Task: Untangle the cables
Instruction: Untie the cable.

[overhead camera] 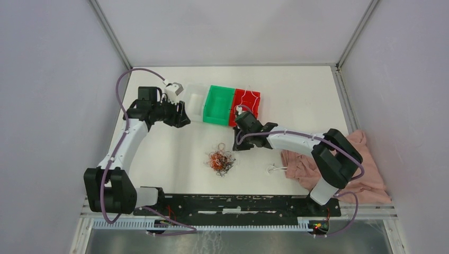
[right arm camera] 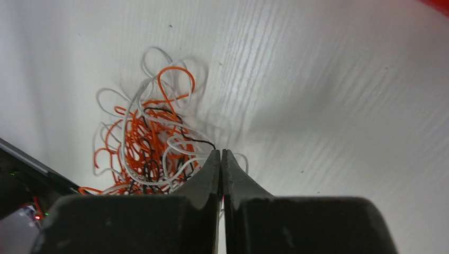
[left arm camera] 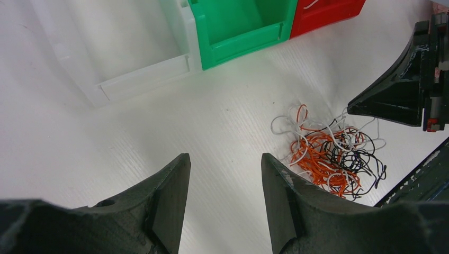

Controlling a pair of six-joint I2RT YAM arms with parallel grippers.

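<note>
Bright, diffuse light; soft shadows under the cables (right arm camera: 145,143) left of the right gripper (right arm camera: 221,154), mild sheen on the table (right arm camera: 344,79) rightward.

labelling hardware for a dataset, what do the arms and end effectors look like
The left arm and right arm have white links, black joints and purple hoses running along them. The left end effector and right end effector each have two matte black, wedge-shaped fingers.

cables (right arm camera: 148,138): lower part hidden behind the right gripper (right arm camera: 221,153)
red bin (right arm camera: 439,3): cut off at corner
white bin (left arm camera: 143,78): top cut off
</note>
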